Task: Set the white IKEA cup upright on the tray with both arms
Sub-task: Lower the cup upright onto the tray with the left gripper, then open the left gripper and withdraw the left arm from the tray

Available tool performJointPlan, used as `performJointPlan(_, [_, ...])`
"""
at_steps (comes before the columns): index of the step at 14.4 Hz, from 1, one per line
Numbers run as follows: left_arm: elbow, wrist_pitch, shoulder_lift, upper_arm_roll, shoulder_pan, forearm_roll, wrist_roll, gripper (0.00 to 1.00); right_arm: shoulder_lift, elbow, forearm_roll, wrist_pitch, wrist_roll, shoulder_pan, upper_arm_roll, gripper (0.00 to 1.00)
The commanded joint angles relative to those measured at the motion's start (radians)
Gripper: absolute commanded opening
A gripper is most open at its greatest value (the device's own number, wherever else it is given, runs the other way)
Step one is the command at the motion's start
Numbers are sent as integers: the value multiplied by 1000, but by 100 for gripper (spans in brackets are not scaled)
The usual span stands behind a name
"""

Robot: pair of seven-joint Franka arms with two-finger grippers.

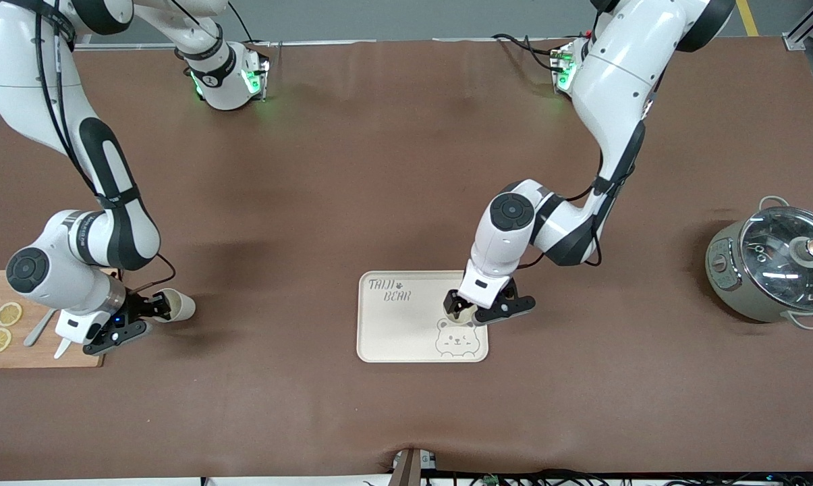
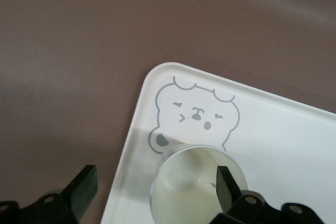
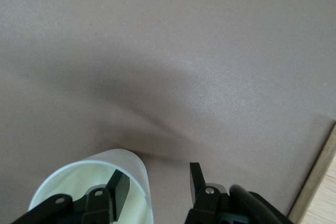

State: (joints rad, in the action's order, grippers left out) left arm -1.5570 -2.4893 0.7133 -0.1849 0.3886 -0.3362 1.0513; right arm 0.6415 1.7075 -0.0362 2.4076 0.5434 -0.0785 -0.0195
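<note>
Cup (image 2: 197, 182) stands upright on your tray (image 2: 294, 135), left hand (image 1: 482, 308) spread around it; lifting crookedly could tip it. Right hand (image 1: 151, 314) is closing on another cup's (image 1: 177, 305) wall.

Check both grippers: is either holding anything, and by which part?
Right gripper is closing on a white cup's rim wall, one finger inside, beside the cutting board, holding nothing yet. Left gripper is open around the cup on the tray, holding nothing.
</note>
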Motion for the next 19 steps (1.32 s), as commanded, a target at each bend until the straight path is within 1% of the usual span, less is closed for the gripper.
performJointPlan(1, [-14,133,-95,2,-3,-18,18,100,-8,4,-8,-8,13,2,0,47])
performJointPlan(2, [-14,157,-116,-4,-10,-17,15,100,-9,4,-8,-10,16,2,0,42])
performJointPlan(4, [-14,206,-153,-7,-40,38,-45,100,-11,3,-8,-21,18,0,0,31])
performJointPlan(5, [-14,229,-172,-7,-56,80,-106,100,-11,3,-8,-22,18,2,0,27])
performJointPlan(6, [-12,263,-193,-5,-82,119,-172,100,-11,3,-8,-22,18,2,0,26])
performJointPlan(9, [-12,345,-245,-7,-180,176,-370,100,-13,1,-8,-22,17,2,0,13])
performJointPlan(12, [-14,362,-271,-7,-279,224,-557,100,-20,0,-8,-41,9,3,0,1])
performJointPlan(16, [-14,362,-278,-13,-405,232,-744,100,-23,-6,-13,-62,6,3,3,0])
performJointPlan(18, [-15,362,-288,-57,-482,258,-799,100,-26,-9,-14,-64,6,3,4,0])
performJointPlan(19, [-17,374,-304,-67,-506,279,-824,100,-26,-14,-16,-64,6,6,6,0])
